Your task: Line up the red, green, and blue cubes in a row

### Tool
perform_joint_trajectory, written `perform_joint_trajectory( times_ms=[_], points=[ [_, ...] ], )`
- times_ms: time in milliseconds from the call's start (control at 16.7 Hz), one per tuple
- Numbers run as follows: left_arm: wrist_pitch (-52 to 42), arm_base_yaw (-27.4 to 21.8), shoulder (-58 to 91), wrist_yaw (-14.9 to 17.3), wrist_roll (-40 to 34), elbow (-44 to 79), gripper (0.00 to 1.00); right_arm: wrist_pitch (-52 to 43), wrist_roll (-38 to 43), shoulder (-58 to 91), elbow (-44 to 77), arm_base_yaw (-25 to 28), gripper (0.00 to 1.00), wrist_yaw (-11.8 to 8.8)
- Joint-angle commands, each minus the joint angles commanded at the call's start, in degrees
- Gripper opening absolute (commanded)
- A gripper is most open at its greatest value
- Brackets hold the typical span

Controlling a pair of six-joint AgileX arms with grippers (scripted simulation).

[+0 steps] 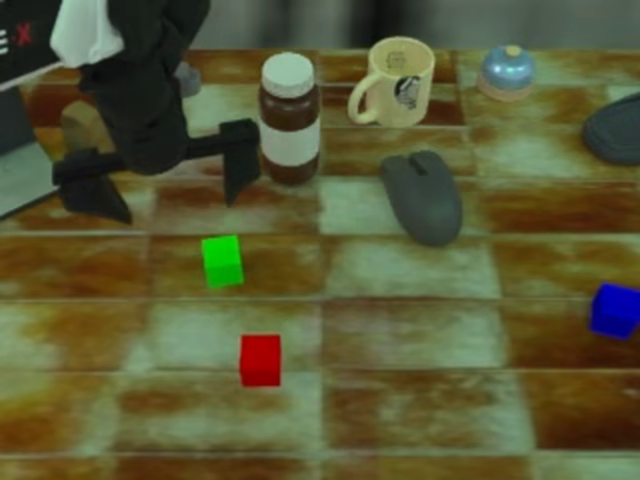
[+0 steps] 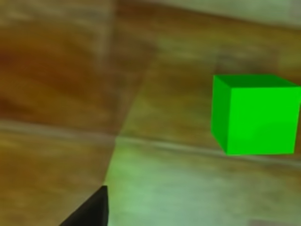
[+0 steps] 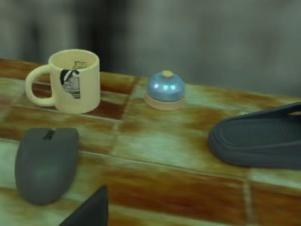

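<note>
Red cube (image 1: pixel 260 360) nearest, centre-left; green cube (image 1: pixel 222 261) behind it; blue cube (image 1: pixel 614 310) at right edge, well apart. Left gripper (image 1: pixel 165 177) above far left, fingers spread, empty. Slipper (image 3: pixel 263 138) fully seen only from right wrist; right gripper's fingers: cannot tell.

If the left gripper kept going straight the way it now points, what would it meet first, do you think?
Probably bare table. The left gripper hangs open over the top view's far left, and its wrist view shows tabletop straight ahead, with the green cube off to one side. Depth is unclear, so the cube might be brushed.
</note>
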Motion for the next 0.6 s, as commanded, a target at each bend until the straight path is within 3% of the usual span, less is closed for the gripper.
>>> perform_joint_trajectory(
  times_ms=[300,600],
  points=[
    [-5.93,-2.23,12.16,-0.16,-3.23,10.85,1.00,8.93,3.46,-14.46,-13.45,-4.61,1.00,1.34],
    [-6.66,-2.52,13.51,-0.18,-3.65,12.30,1.00,10.15,3.91,-16.29,-15.09,-5.17,1.00,1.54]
  ],
)
